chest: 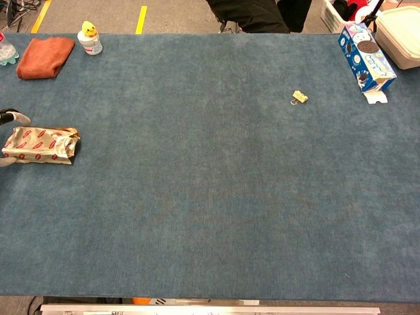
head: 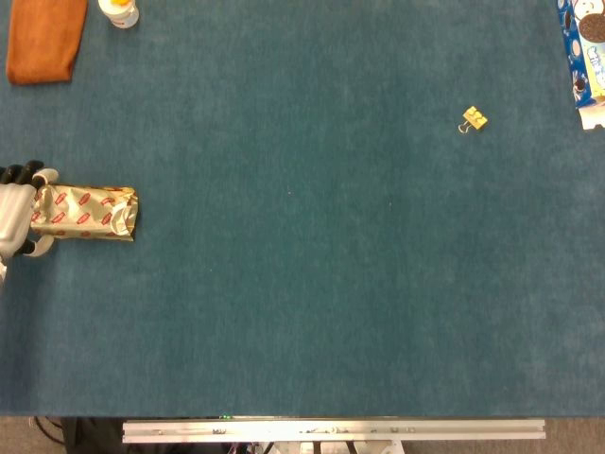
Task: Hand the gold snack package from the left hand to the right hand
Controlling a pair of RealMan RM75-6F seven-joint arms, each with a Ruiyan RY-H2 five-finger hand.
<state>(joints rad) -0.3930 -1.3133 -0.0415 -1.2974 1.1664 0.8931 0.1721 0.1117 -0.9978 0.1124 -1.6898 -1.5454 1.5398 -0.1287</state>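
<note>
Gold snack package (head: 87, 213): flat on table (head: 312, 284), end bracketed by left hand (head: 17, 216); firm hold cannot be told. Slippage risked if lifted early.

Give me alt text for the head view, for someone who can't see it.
At the left edge of a blue table, the robot's left hand closes around the end of a gold snack package lying flat. An orange cloth and a small bottle sit at top left; a yellow binder clip and a blue cookie box sit at right.
</note>
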